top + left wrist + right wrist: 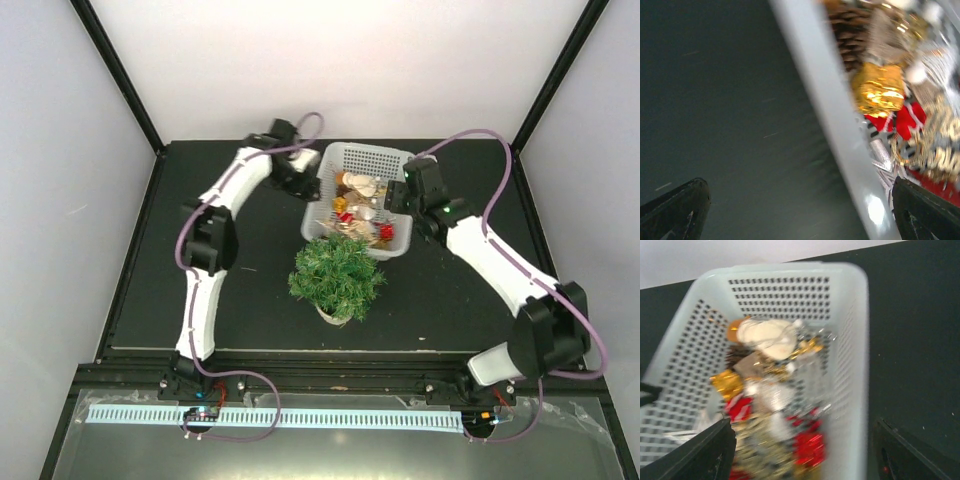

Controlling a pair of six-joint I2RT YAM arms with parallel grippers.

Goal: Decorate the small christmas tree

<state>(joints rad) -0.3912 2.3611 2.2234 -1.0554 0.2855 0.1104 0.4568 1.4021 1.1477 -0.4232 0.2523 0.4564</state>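
The small christmas tree [337, 272], bushy dark green on a small white base [335, 315], stands mid-table just in front of the white mesh basket [372, 152]. No ornament shows on it. The basket holds several ornaments: gold [879, 90], red [807, 447], cream [767, 337] and a pine cone [850, 35]. My left gripper [308, 185] is open and empty and straddles the basket's left rim [815, 90]. My right gripper [392, 200] is open and empty above the basket's right side, with its jaws either side of the right wall [855, 390].
The black mat [250, 300] ends in a raised frame at the front and sides. White walls stand close behind and beside it. The left arm's cable [300, 130] loops near the basket's back left corner.
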